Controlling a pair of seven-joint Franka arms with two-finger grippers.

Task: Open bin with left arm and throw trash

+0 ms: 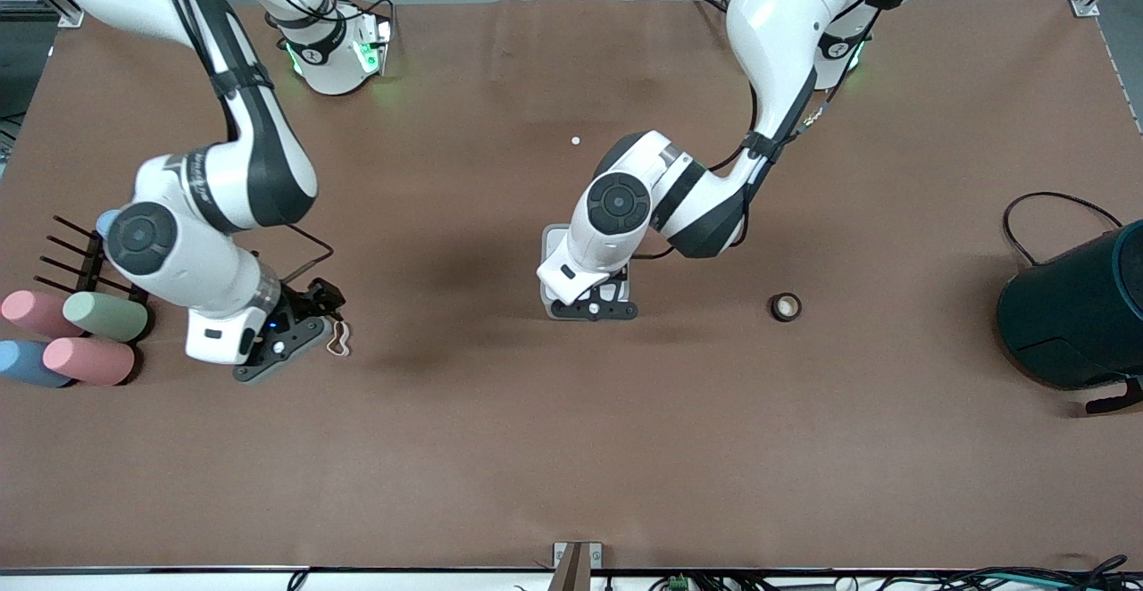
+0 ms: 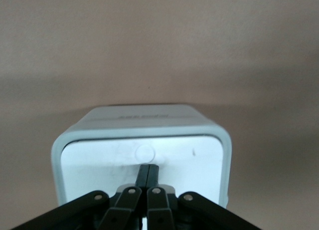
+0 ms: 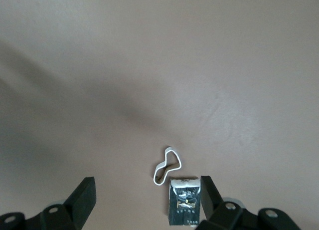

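The pastel foam cylinders (image 1: pixel 67 337), pink, green and blue, lie about midway along the right arm's edge of the brown table (image 1: pixel 571 448), the blue one cut off by the frame. Beside them the right gripper (image 1: pixel 308 323) hangs high over the cloth, its fingers spread wide. In the right wrist view the shiny black wrapper packet (image 3: pixel 183 208) lies just beside one finger (image 3: pixel 208 194), its lower end just in view, and the white rubber band loop (image 3: pixel 167 165) lies crumpled just beside it; in the front view only the loop (image 1: pixel 338 338) shows, the packet being hidden under the gripper.

Near the table's middle the small black tape roll with a pale core (image 1: pixel 786 307) sits alone. Toward the right arm's end from it the left gripper (image 1: pixel 594 308) is down on the small light-grey square plastic bin (image 2: pixel 142 155), which the left arm mostly hides from the front camera (image 1: pixel 554 243). The fingers (image 2: pixel 148 174) are pressed together, tips on the flat white lid (image 2: pixel 99 165), which lies shut.

At the left arm's edge stands a large dark teal cylinder (image 1: pixel 1072 314), partly out of frame.
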